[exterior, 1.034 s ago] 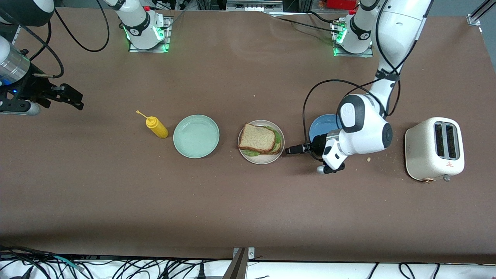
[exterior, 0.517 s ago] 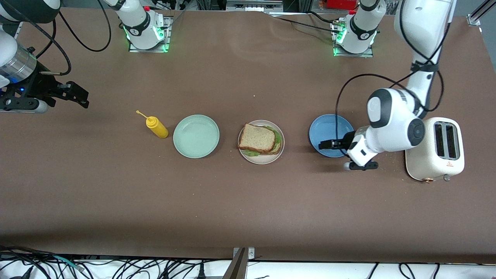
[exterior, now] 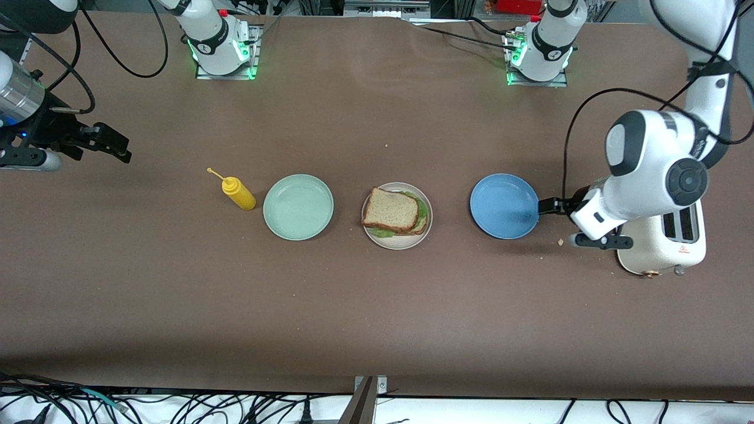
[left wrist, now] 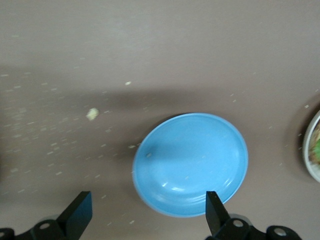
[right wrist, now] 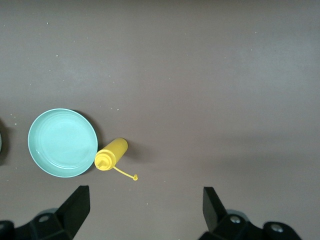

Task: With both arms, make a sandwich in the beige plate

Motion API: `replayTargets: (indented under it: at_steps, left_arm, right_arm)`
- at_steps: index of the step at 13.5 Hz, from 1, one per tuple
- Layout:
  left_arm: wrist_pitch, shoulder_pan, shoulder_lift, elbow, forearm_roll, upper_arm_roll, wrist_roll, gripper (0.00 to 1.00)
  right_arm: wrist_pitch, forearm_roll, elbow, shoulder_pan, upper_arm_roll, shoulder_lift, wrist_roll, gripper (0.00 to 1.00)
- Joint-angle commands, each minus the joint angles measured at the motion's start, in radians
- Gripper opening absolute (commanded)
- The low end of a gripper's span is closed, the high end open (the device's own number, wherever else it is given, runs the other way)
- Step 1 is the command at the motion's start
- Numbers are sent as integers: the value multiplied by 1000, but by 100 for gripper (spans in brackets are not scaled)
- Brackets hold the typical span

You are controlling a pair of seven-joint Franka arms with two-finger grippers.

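Having pulled back from beside the beige plate [exterior: 398, 241], past the blue plate [exterior: 504, 206], toward the toaster [exterior: 671, 250] at the right of the front frame: left gripper [exterior: 548, 206], now hanging just off the blue plate's rim, wrist overlapping the toaster. Spreading wide with nothing between the fingers, as the left wrist view is showing, with the blue plate [left wrist: 190, 163] lying in the gap and crumbs dotting the table around it. Holding at the left edge of the front frame, having barely shifted: right gripper [exterior: 112, 147], jaws wide and empty over bare table. Sitting at frame centre on the beige plate: sandwich [exterior: 396, 212], top slice a little askew, lettuce showing at its edges; possibly a second slice beneath, hard to tell. Lining up to its left: mint plate [exterior: 298, 206], then the mustard bottle [exterior: 238, 194], lying on its side.
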Motion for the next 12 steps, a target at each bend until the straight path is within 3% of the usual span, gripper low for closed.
replayTargets:
  at_steps: [1,5,12]
  left_arm:
    - [-86,23,-103,-28,100,0,16,100]
    - [-184,60,-209,-11,168,-1,13,100]
    - [-341,87,-223,153,171,-1,11,100]
  right_arm:
    - [-22,13,-31,-1,-5,-49,43,100]
    - [-27,4,-32,-1,-13,-52,44,100]
    - [-27,2,-28,-1,-17,-49,41,100]
